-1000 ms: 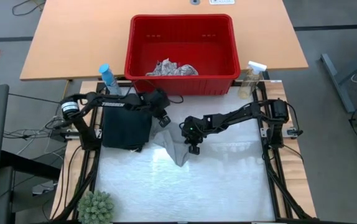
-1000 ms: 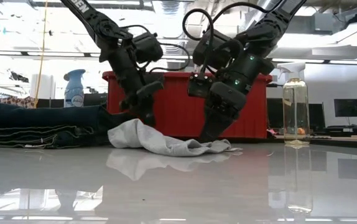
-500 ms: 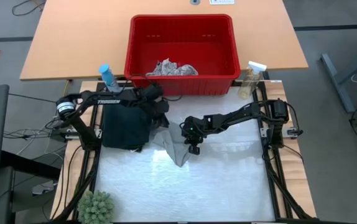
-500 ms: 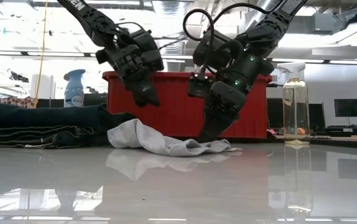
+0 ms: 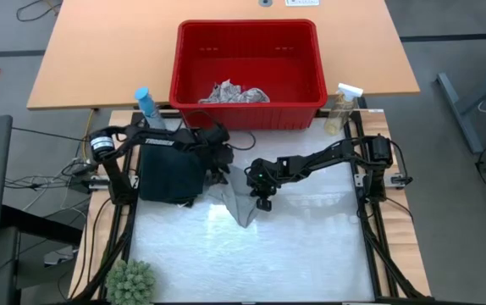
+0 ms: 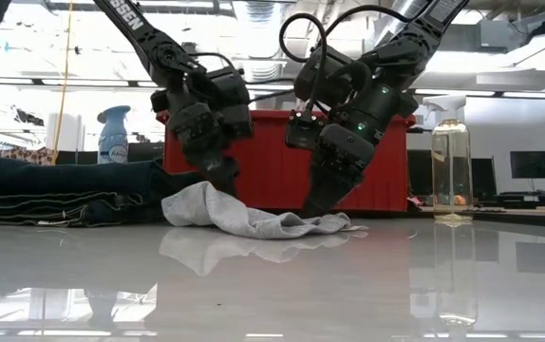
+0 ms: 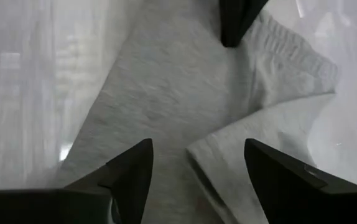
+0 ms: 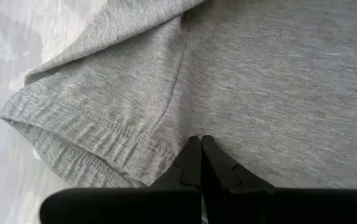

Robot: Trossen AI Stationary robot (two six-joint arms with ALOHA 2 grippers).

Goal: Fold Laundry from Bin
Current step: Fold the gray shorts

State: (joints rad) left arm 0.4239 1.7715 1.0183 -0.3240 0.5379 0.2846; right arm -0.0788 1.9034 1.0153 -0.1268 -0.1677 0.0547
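Jaws first: my left jaws [image 7: 194, 165] stand wide, hanging just above the grey cloth [image 5: 241, 202] and holding nothing, while my right jaws [image 8: 200, 163] are pressed shut with their tips down on that cloth's hemmed edge; whether they truly pinch fabric I cannot tell. It lies rumpled on the pale worktop [image 5: 302, 254], one side against the folded dark trousers [image 5: 171, 176]. Behind both stands the red bin [image 5: 247, 106] with the leaf-print cloth [image 5: 234, 93] waiting inside. My worry, as I judge it: if my left side drops onto the doubled fold beneath it, I may catch two layers and drag the piece into a twist. If my right tip only rests on the hem, any pull slides the whole cloth, and it could ride onto the trousers and spoil their fold
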